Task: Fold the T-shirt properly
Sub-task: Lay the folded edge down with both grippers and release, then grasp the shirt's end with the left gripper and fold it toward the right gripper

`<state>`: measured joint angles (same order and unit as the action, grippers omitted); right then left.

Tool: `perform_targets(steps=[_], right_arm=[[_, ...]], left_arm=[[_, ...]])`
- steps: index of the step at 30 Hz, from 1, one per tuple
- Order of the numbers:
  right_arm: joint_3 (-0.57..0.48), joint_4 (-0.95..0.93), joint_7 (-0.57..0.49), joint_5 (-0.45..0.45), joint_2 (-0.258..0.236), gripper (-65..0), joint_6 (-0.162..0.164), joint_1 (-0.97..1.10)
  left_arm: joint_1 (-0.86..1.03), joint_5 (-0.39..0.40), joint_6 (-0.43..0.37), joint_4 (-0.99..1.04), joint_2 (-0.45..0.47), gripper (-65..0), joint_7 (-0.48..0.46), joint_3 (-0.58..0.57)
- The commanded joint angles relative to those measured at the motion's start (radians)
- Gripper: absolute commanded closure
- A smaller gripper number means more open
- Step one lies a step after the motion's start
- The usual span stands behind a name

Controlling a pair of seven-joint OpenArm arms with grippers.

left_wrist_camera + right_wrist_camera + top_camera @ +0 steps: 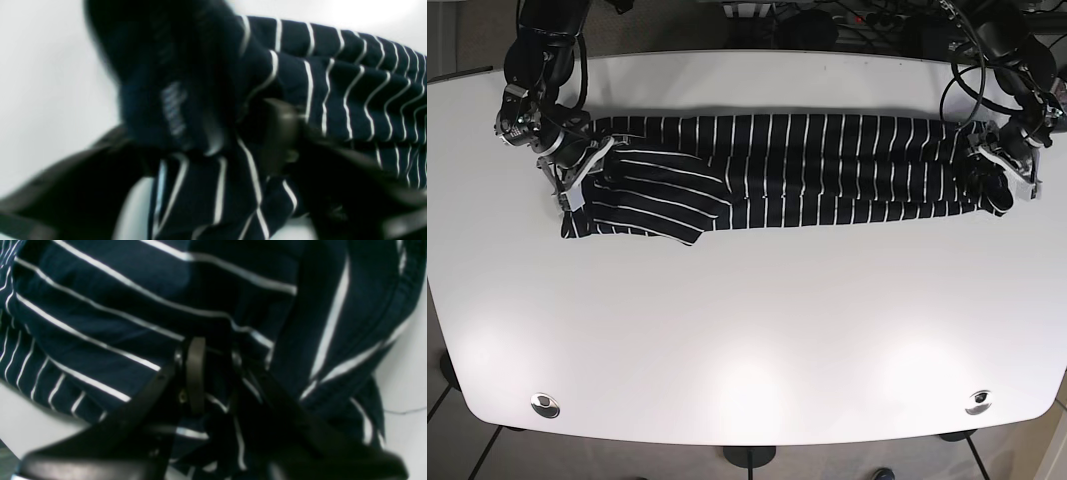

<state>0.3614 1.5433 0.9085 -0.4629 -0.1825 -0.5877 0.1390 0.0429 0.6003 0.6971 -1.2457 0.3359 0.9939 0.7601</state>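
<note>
A navy T-shirt with thin white stripes [807, 165] lies stretched in a long band across the far half of the white table [747, 330]. Its left end is folded over into a wider flap. My left gripper [999, 165] is at the shirt's right end, and in the left wrist view it [206, 156] is closing on bunched, blurred cloth [350, 83]. My right gripper [577, 172] is at the shirt's left end. In the right wrist view it [217, 376] is shut on a fold of the striped cloth [100, 306].
Cables and dark equipment [847, 20] sit behind the table's far edge. Two round metal fittings [545, 404] [976, 402] lie near the front corners. Bare white tabletop spreads in front of the shirt.
</note>
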Motion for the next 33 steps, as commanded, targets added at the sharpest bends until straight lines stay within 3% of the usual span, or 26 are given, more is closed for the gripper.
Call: perform_targets(steps=[1,3,7,10,14,16,20,27,28,30,31,33], right_arm=[[0.003,0.003,0.041,0.026,-0.005,-10.1,-0.004,0.006],[0.003,0.003,0.041,0.026,-0.005,-10.1,-0.004,0.006],[0.004,0.003,0.041,0.026,-0.005,-10.1,-0.004,0.006],[0.004,0.001,0.041,0.026,-0.005,-10.1,-0.004,0.006],[0.003,0.001,0.041,0.026,-0.005,-10.1,-0.002,0.006],[0.003,0.000,0.041,0.026,-0.005,-10.1,-0.002,0.004],[0.003,0.000,0.041,0.026,-0.005,-10.1,-0.002,0.004],[0.003,0.000,0.041,0.026,-0.005,-10.1,-0.002,0.004],[0.003,0.000,0.041,0.026,-0.005,-10.1,-0.004,0.004],[0.003,0.000,0.041,0.026,-0.005,-10.1,-0.004,0.004],[0.000,0.000,0.041,0.026,-0.005,-10.1,-0.004,0.004],[-0.002,0.000,0.041,0.026,-0.005,-10.1,-0.004,0.004]], left_arm=[[-0.001,-0.012,0.001,-0.006,0.016,-15.7,0.016,0.002],[-0.001,-0.009,0.001,-0.016,0.016,-2.6,0.020,0.002],[0.012,-0.009,0.001,-0.182,0.012,-1.9,0.021,0.003],[0.071,-0.010,0.001,-0.421,-0.059,-2.1,0.021,-0.020],[0.104,-0.012,0.001,-0.550,-0.077,-2.2,0.016,-0.264],[0.102,-0.012,0.001,-0.572,-0.128,-2.2,0.015,-0.367],[0.085,-0.010,0.001,-0.540,-0.217,-2.2,0.013,-0.468],[0.015,-0.004,-0.076,-0.423,-0.231,-2.9,-0.033,-0.598],[0.013,-0.006,-0.087,-0.423,-0.231,-5.7,-0.039,-0.615],[0.013,-0.009,-0.118,-0.426,-0.229,-21.0,-0.036,-0.663],[0.012,-0.007,-0.159,-0.431,-0.229,-29.4,-0.039,-0.687],[-0.019,-0.004,-0.278,-0.464,-0.229,-37.1,-0.039,-0.762]])
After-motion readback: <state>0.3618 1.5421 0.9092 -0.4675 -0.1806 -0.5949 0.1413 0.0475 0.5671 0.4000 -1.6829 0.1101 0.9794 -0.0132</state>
